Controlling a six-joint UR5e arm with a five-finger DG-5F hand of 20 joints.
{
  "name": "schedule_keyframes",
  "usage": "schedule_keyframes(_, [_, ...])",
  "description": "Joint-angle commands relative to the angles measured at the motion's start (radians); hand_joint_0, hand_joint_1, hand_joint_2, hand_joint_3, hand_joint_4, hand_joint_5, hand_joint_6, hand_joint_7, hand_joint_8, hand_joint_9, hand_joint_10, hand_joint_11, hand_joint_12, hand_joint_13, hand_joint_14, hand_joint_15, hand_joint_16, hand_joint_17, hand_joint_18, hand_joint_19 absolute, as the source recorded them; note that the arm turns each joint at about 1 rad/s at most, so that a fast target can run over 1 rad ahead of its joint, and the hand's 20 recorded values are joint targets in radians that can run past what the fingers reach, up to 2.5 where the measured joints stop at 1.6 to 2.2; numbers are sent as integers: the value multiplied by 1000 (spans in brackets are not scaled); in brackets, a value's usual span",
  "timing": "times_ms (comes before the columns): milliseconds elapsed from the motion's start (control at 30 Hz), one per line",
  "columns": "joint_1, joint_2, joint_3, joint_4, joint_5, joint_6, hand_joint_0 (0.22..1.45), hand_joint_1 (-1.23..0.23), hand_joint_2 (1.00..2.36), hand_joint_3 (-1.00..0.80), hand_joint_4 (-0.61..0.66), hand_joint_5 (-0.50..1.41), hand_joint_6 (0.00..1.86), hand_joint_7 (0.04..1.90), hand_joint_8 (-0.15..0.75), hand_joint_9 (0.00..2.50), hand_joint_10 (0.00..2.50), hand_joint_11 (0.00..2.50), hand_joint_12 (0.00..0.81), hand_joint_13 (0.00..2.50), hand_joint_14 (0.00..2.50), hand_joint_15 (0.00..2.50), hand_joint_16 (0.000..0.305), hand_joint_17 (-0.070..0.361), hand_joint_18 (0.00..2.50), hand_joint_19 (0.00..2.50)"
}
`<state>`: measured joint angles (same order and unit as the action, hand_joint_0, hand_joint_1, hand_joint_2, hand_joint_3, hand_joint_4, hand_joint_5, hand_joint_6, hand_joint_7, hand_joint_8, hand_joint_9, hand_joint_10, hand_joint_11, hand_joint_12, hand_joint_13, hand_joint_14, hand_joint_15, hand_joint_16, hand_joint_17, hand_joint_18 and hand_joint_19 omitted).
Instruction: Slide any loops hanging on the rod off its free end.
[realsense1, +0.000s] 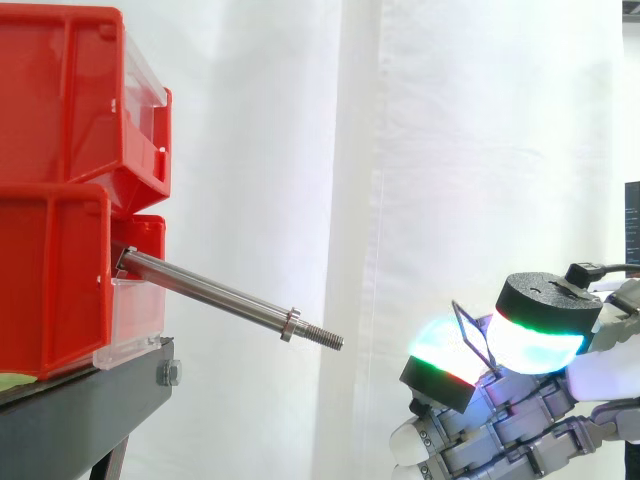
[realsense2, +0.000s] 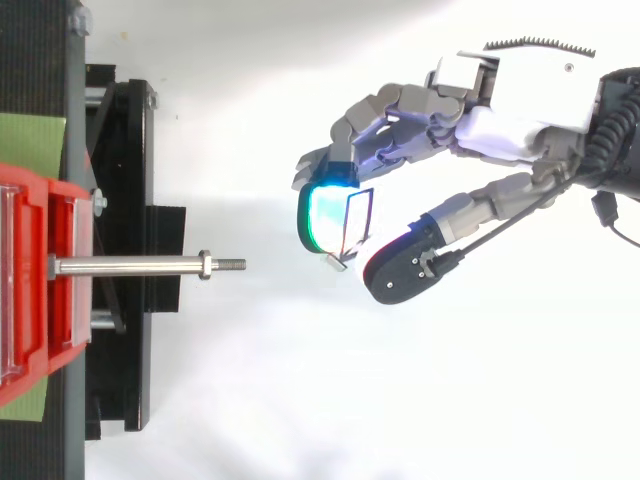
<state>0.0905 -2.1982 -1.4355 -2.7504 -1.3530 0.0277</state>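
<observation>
A bare steel rod (realsense1: 210, 292) sticks out of the lower red bin (realsense1: 50, 280) and slopes down to the right, ending in a nut and a threaded free end (realsense1: 330, 338). Nothing hangs on the rod (realsense2: 130, 266). My hand (realsense2: 470, 110) hovers to the right of the free end, apart from it and, in the side view, somewhat lower (realsense1: 520, 420). Its curled fingers and thumb pinch a thin dark wire loop (realsense2: 369, 215) between glowing pads. The loop (realsense1: 466, 318) stands up between those pads, and a small metal crimp (realsense2: 335, 262) hangs at its lower corner.
Two red bins are stacked on a black stand (realsense1: 90, 410) at the left, with the upper bin (realsense1: 70, 90) overhanging the rod's root. A green sheet (realsense2: 30, 140) lies under the bins. A white curtain closes the back. Open space separates the rod tip from my hand.
</observation>
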Motion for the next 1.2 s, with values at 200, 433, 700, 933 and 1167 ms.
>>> schedule_keyframes(200, [0,0,1,0,0,0,624,-770,1000,-500,129,-152,892,961,284,601,0,41,347,426,0,0,50,113,540,102])
schedule_keyframes(433, [2,0,0,0,2,0,606,-752,1012,-311,93,-135,898,1029,291,630,0,44,346,416,0,0,50,112,478,132])
schedule_keyframes(700, [2,0,0,-9,0,0,559,-669,1004,-418,163,-135,880,980,304,657,0,47,355,398,0,0,52,116,449,155])
schedule_keyframes(933, [2,0,0,-6,0,0,536,-616,1000,-495,174,-129,850,958,310,682,0,47,360,404,0,0,53,119,458,162])
schedule_keyframes(1167, [5,0,0,-5,2,0,559,-473,1000,-500,156,-121,829,998,308,711,2,40,355,402,0,0,52,116,441,199])
